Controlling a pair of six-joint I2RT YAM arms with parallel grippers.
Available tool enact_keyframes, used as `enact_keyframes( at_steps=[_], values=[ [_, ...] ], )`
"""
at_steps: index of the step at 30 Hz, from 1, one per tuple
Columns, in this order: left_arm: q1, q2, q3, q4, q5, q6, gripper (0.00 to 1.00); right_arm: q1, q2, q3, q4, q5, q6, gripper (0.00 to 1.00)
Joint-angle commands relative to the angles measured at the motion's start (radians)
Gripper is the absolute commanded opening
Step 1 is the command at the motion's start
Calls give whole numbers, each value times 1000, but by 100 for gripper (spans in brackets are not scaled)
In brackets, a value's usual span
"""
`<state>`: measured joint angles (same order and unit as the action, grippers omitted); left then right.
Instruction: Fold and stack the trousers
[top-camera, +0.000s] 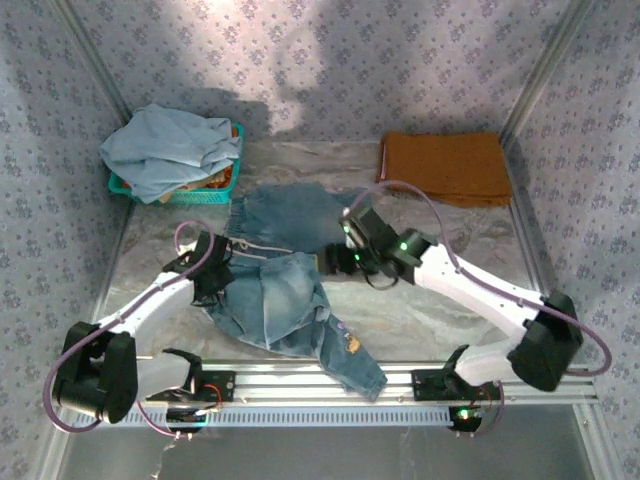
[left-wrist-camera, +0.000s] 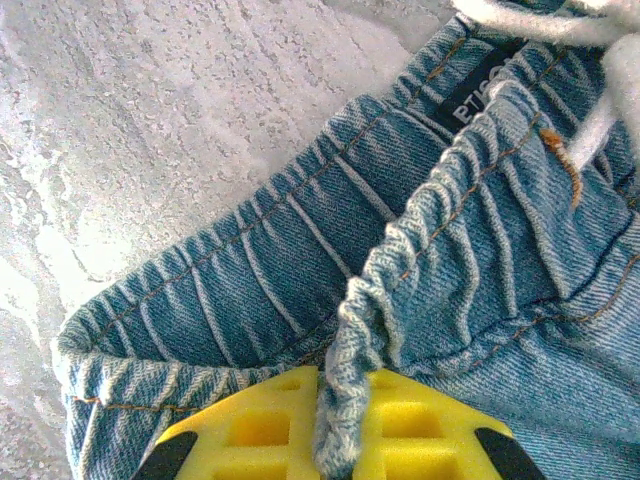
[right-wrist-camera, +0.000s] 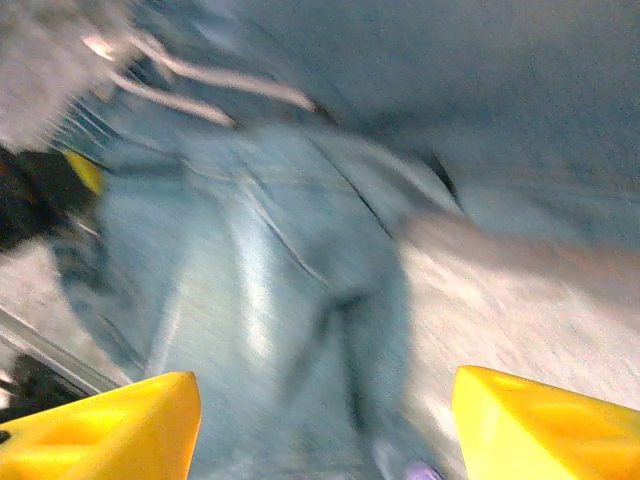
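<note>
We find the trousers (top-camera: 275, 300) heaped by the table (top-camera: 450, 310) near edge: soft, hefty denim, likely droopy. Our left gripper (left-wrist-camera: 335, 430) pinches the waistband (left-wrist-camera: 250, 260), the best hold. The right gripper (right-wrist-camera: 325, 430) is spread, empty.

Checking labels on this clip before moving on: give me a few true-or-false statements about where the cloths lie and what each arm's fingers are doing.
1. The left fingers pinch the waistband of the jeans. True.
2. The right fingers are clamped on the orange cloth. False: they stand apart above the jeans; the orange cloth lies folded at the far right, untouched.
3. A pale blue cloth heap sits on the teal basket. True.
4. The jeans lie neatly folded. False: they are crumpled, one leg reaching over the near edge of the table.
</note>
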<state>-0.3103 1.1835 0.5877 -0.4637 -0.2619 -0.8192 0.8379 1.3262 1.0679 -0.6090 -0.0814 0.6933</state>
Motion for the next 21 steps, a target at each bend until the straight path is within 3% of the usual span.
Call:
enact_keyframes(
  at_steps=[1,8,14,17,21],
  values=[
    [16,-4,-18,16,-5,-6,0,51,-15,-204,-103,11,42,70],
    [37,-37,-11,5,-6,0,0,205,-53,-427,-24,-39,92,73],
    [40,-46,-6,0,5,4,0,298,-35,-455,35,-67,112,63],
    [40,-50,-6,0,10,6,0,321,-25,-474,59,-83,130,46],
    [45,-57,1,-10,4,7,0,307,-25,-442,-51,21,147,5]
  ],
)
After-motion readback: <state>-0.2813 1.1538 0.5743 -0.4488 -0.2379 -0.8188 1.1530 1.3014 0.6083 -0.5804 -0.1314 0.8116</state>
